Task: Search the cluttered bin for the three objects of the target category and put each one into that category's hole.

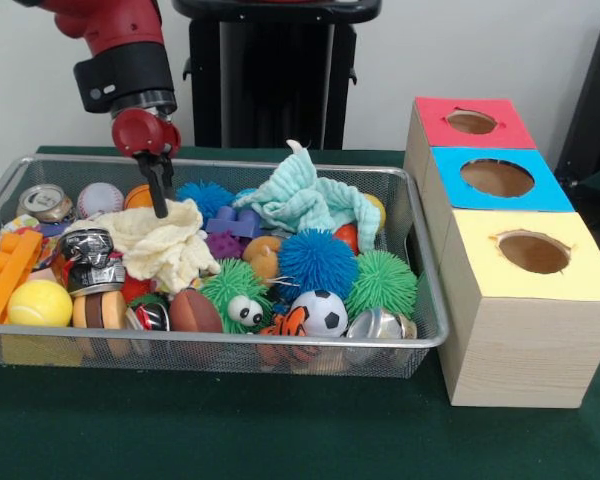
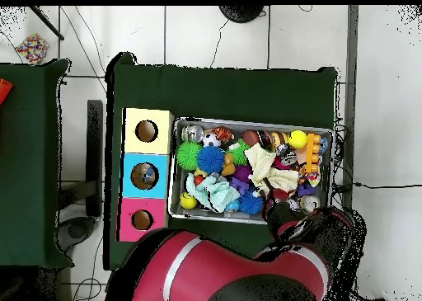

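A wire mesh bin [image 1: 230,163] is full of mixed toys, balls, cans and cloths. My gripper [image 1: 161,208] reaches down into its left part from above. Its dark fingers are wide open on the raised top edge of a cream cloth [image 1: 165,250] that lies over other items. A teal cloth [image 1: 305,200] is heaped at the bin's back right. Three boxes stand to the right of the bin, with a hole in a red top [image 1: 471,122], a blue top [image 1: 496,178] and a yellow top [image 1: 533,252]. In the overhead view the gripper's dark fingers and the cream cloth [image 2: 268,170] show in the bin [image 2: 247,123].
Around the cream cloth lie a crushed dark can [image 1: 88,258], a yellow ball [image 1: 39,302], an orange block [image 1: 8,272], a baseball [image 1: 100,198] and a blue spiky ball [image 1: 316,262]. A green spiky ball [image 1: 382,282] and a small soccer ball [image 1: 323,312] sit toward the front right.
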